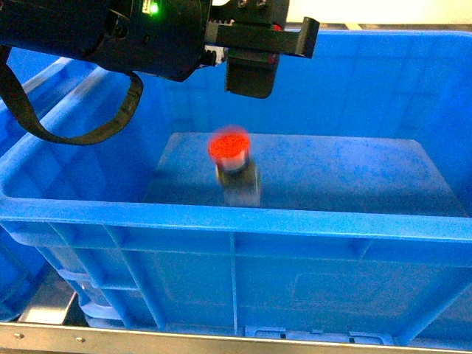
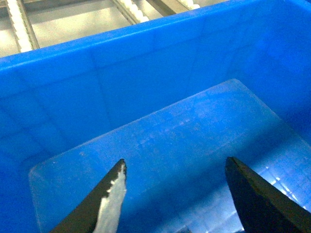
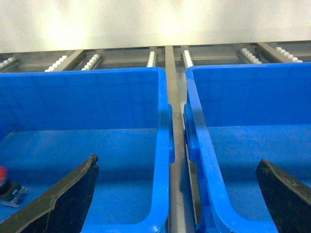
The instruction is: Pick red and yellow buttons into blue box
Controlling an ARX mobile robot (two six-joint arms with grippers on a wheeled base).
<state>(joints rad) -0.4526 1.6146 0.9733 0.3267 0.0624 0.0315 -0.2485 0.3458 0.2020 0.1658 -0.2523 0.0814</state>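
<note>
The red button [image 1: 230,145] shows blurred inside the blue box [image 1: 236,221], its red cap up on a dark body, just under my left arm. My left gripper [image 2: 174,167] is open over the box floor [image 2: 194,126], and nothing lies between its fingers. In the right wrist view the red button [image 3: 3,177] shows at the left edge on the floor of the blue box [image 3: 97,92]. The right gripper [image 3: 177,165] is open and empty, above the gap between two crates. The yellow button is out of view.
A second blue crate [image 3: 252,92] stands right beside the box, with a narrow metal rail [image 3: 176,145] between them. Roller conveyor tracks [image 3: 73,60] run behind both. More blue plastic [image 1: 29,70] lies to the left of the box.
</note>
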